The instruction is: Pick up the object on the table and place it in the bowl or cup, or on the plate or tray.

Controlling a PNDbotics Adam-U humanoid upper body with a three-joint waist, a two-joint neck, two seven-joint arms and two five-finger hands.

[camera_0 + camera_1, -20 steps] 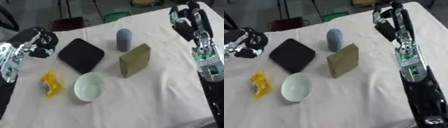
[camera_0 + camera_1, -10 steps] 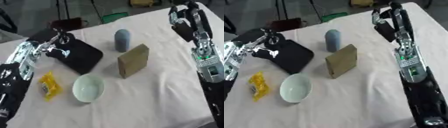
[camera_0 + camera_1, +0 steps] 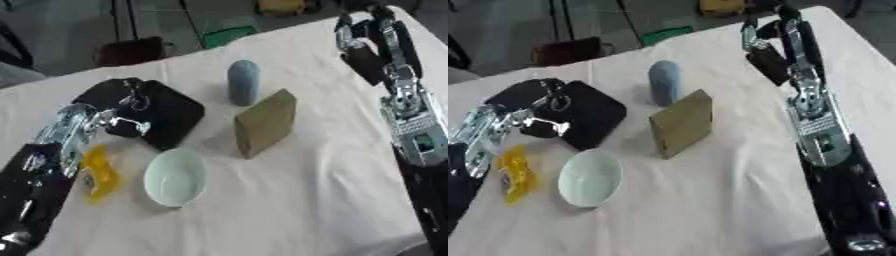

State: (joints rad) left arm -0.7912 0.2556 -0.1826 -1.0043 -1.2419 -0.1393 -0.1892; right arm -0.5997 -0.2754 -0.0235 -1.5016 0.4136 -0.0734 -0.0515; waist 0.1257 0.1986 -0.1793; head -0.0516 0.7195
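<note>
Nearest, at about 8 o'clock on the white-clothed table (image 3: 297,200), lies the yellow object (image 3: 98,172), a crumpled, wrapper-like thing, flat on the cloth just left of the pale green bowl (image 3: 175,178). Object and bowl do not touch. The bowl stands upright with nothing in it.

The left hand (image 3: 118,117) sits above the yellow object, at about 9 o'clock, over the near-left edge of the black square plate (image 3: 166,112). Its fingers are spread and only slightly bent, holding nothing; whether the fingertips touch the plate cannot be told. The black forearm runs down to the lower left corner.

Against the view of a second ago, the left hand has come in from the table's left edge to the plate and now hangs close above the yellow object. The object, bowl, plate, block and cup lie as before.

At centre stands a tan block (image 3: 265,122) on edge, tilted. Behind it, at 12 o'clock, a blue-grey cup (image 3: 243,82) stands upright, near but apart from the block.

Farthest, at about 2 o'clock, the right hand (image 3: 363,37) is raised, fingers curled, nothing in it.
</note>
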